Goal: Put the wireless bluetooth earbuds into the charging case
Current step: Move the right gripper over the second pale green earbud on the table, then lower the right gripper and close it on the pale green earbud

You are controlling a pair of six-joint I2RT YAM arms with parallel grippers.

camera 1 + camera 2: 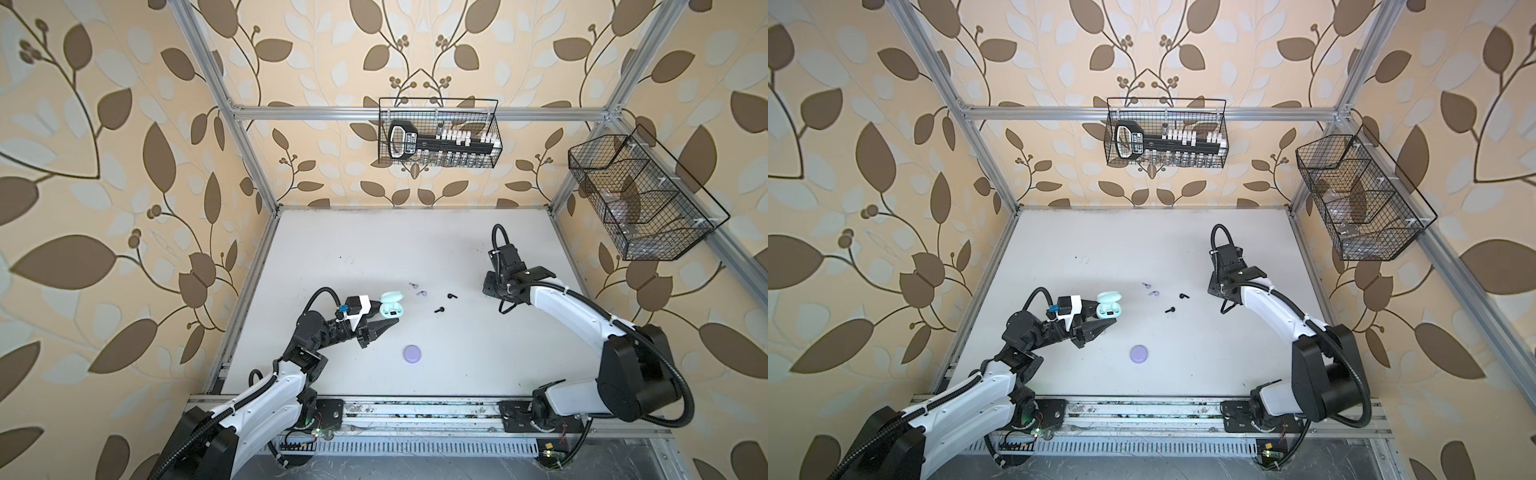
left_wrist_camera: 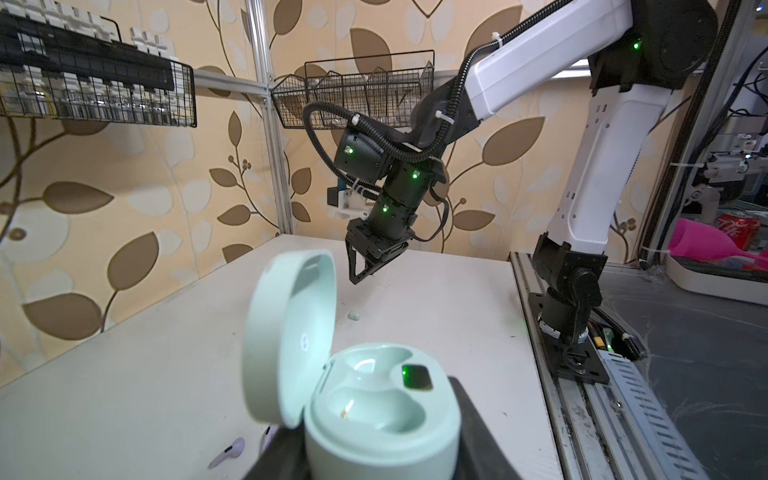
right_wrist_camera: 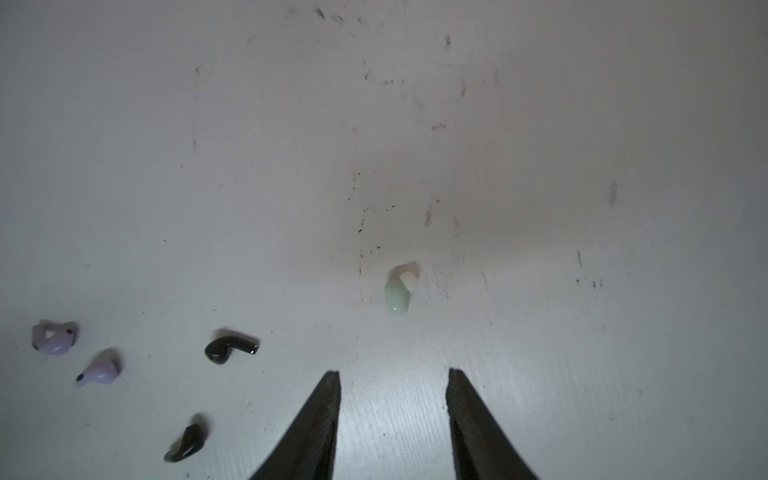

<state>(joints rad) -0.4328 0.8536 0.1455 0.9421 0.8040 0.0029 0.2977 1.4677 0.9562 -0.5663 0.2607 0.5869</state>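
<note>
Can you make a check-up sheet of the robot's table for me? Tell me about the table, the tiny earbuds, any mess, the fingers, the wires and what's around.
Surface: white table, scuffed with dark marks.
Job's things: open mint case, both wells empty; closed lilac case; two lilac earbuds, two black earbuds and one mint earbud lie loose on the table.
Clutter: nothing seen.
Grippers: left gripper has its fingers clamped on the mint case; right gripper is open and empty, near the mint earbud.
Cables: black conduit loops at each wrist.
Surroundings: leaf wallpaper, metal frame, two wire baskets on the walls.
</note>
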